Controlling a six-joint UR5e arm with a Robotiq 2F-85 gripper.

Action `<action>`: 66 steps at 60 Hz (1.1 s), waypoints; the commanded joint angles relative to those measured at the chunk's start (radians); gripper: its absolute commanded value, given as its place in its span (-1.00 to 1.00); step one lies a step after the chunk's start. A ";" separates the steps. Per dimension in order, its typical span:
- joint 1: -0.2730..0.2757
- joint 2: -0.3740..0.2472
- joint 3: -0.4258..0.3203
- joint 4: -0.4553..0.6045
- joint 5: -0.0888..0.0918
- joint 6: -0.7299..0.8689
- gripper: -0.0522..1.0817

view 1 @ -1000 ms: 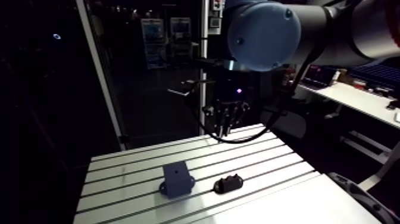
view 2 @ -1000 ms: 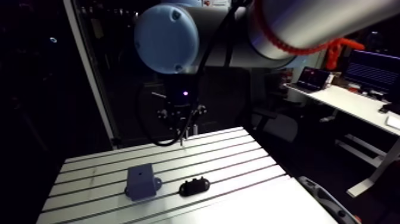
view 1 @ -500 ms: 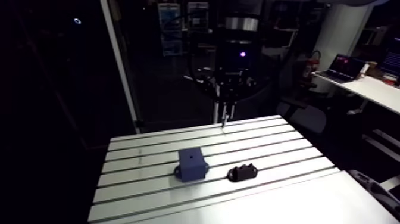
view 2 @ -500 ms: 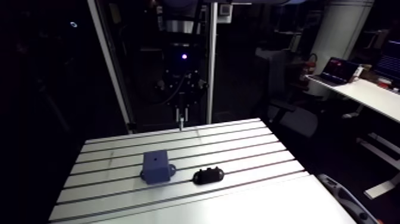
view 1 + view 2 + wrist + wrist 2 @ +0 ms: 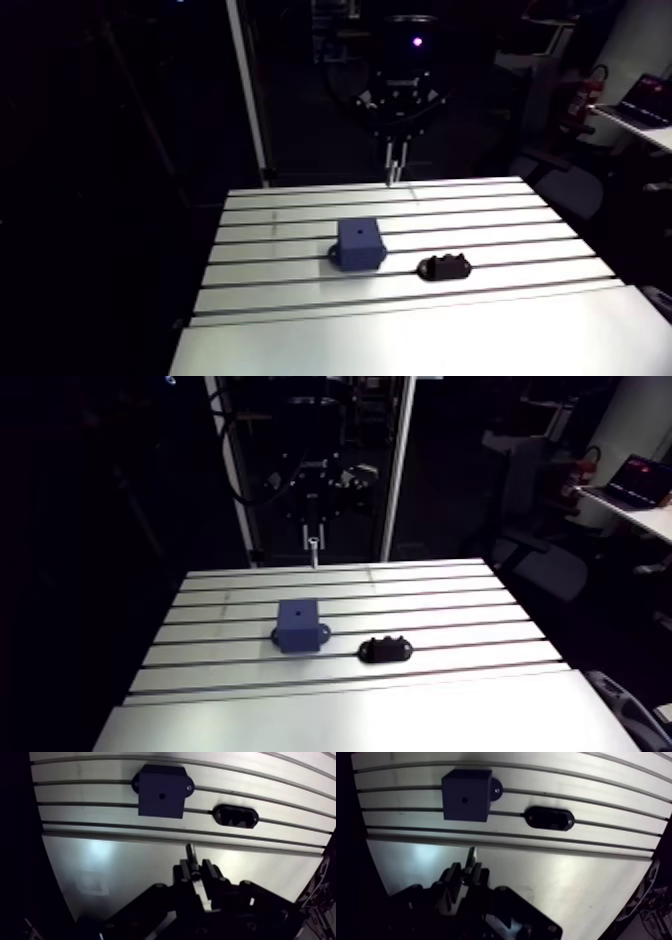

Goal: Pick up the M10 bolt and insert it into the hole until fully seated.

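Slotted aluminium table (image 5: 500, 205) carries a dark blue block (image 5: 359, 243) with a black oval holder (image 5: 444, 267) just beside it; the two-finger gripper (image 5: 196, 866), well apart from both, is clamped narrow on the slim steel bolt (image 5: 190, 851), so I judge this the carry step, and the next move needs the tip lined up over the block's small top hole (image 5: 161, 796).

The arm view faces the table (image 5: 450, 591) from afar, the wrist view looks down closer, both showing the blue block (image 5: 298, 623).
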 commanded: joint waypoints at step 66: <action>0.067 0.112 -0.002 -0.123 -0.003 0.048 0.99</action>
